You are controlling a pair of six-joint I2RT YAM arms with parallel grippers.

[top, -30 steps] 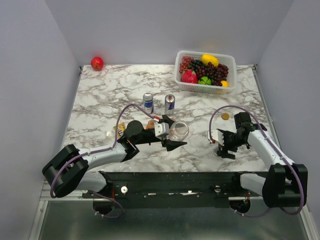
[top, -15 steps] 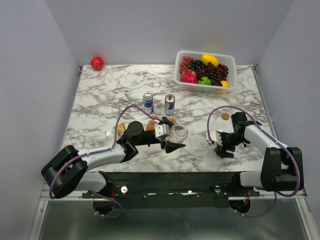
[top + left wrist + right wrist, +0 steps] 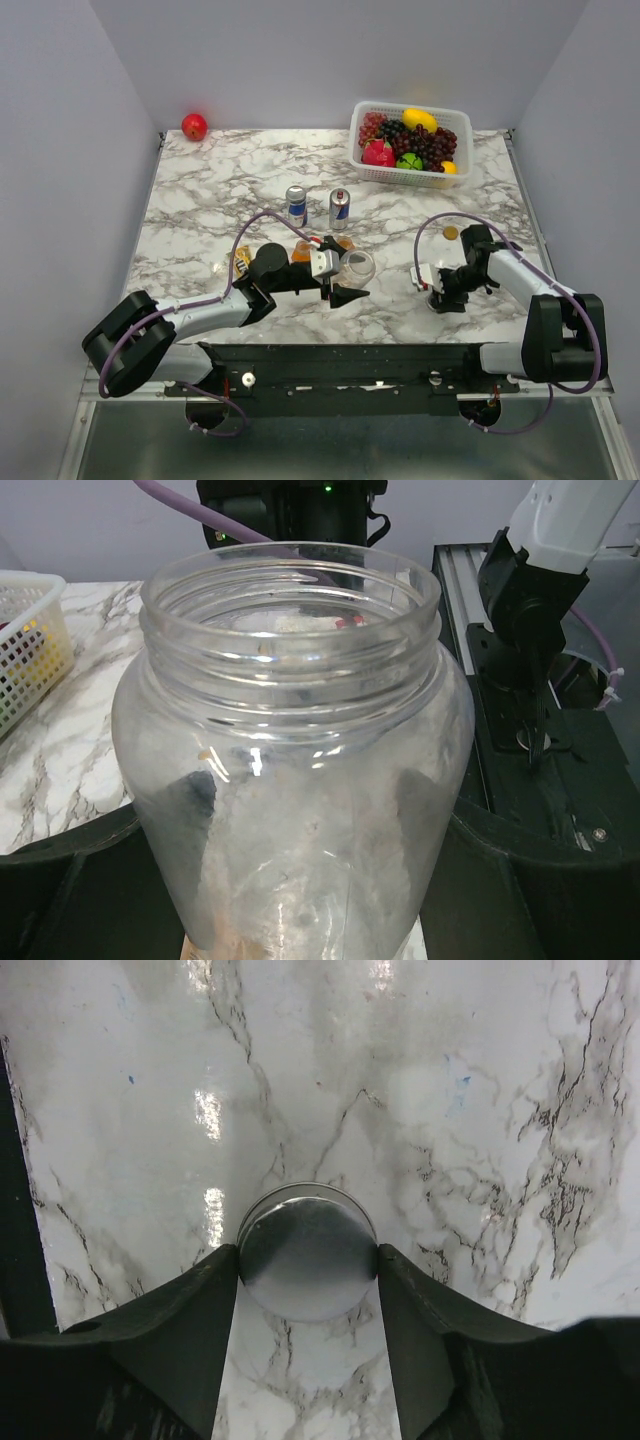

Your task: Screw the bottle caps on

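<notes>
My left gripper (image 3: 341, 281) is shut on the clear glass jar (image 3: 358, 265), which stands upright with its mouth open. In the left wrist view the jar (image 3: 290, 680) fills the frame, and the left gripper (image 3: 305, 810) has a dark finger against each side of it. My right gripper (image 3: 440, 294) points down at the table on the right. In the right wrist view it (image 3: 308, 1260) is shut on the flat silver lid (image 3: 308, 1250), a finger touching each side. One small orange cap (image 3: 450, 233) lies behind the right gripper. Small orange bottles (image 3: 301, 251) show behind the left arm.
Two blue-and-silver cans (image 3: 296, 205) (image 3: 339, 209) stand behind the jar. A white basket (image 3: 372, 172) of fruit is at the back right. A red apple (image 3: 194, 126) is at the back left corner. A yellowish item (image 3: 240, 262) lies behind the left arm.
My right gripper has shifted slightly left and its elbow has swung in. My left gripper with the jar has hardly moved.
</notes>
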